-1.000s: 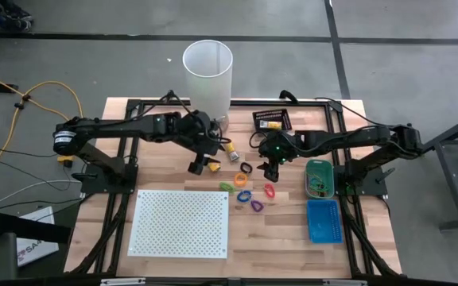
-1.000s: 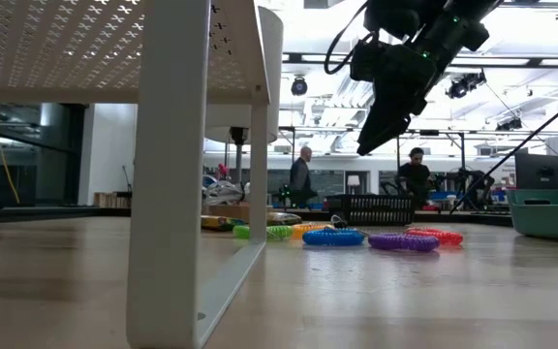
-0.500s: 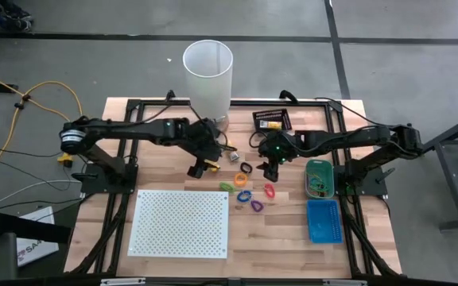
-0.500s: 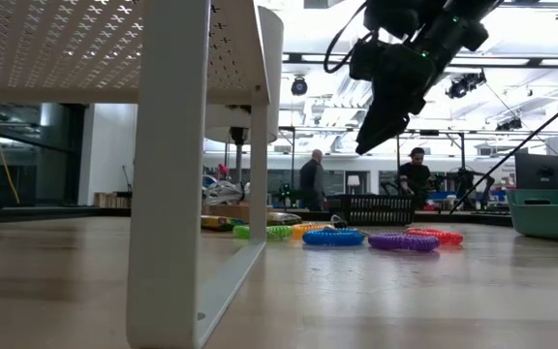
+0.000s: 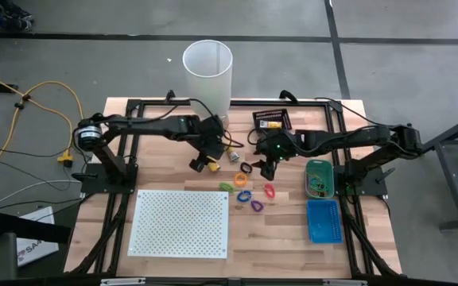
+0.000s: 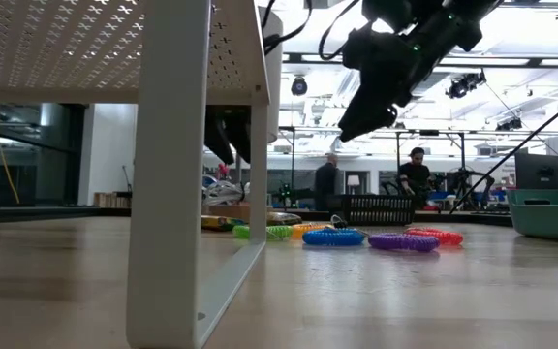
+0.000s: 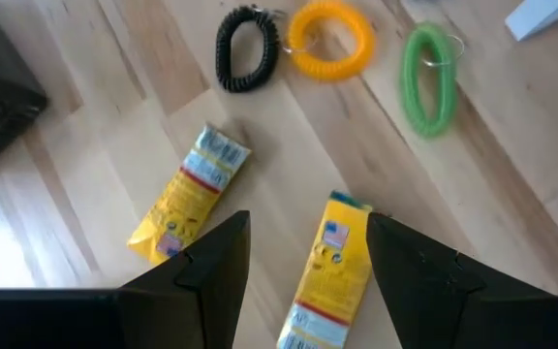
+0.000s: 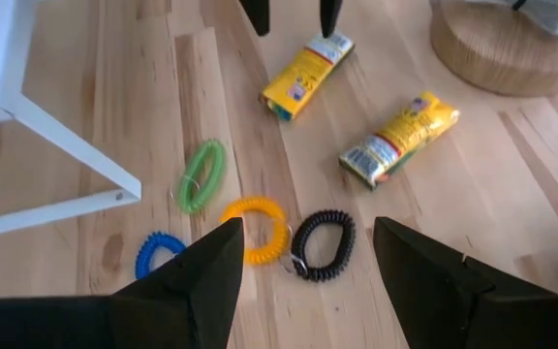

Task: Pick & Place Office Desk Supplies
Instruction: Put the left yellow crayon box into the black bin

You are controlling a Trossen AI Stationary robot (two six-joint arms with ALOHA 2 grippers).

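The left claw (image 7: 303,257) is hanging released over a yellow packet (image 7: 329,276); the right wrist view is showing the released right claw (image 8: 308,257) above the black loop (image 8: 323,244).

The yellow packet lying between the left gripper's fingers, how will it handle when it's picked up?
The flat yellow foil-like packet lies flat on the wooden table, so it probably won't roll. It looks thin and light, likely to sag or crinkle if pinched at one end. Its glossy wrapper may slip, so the open left gripper would probably do best closing across its middle.
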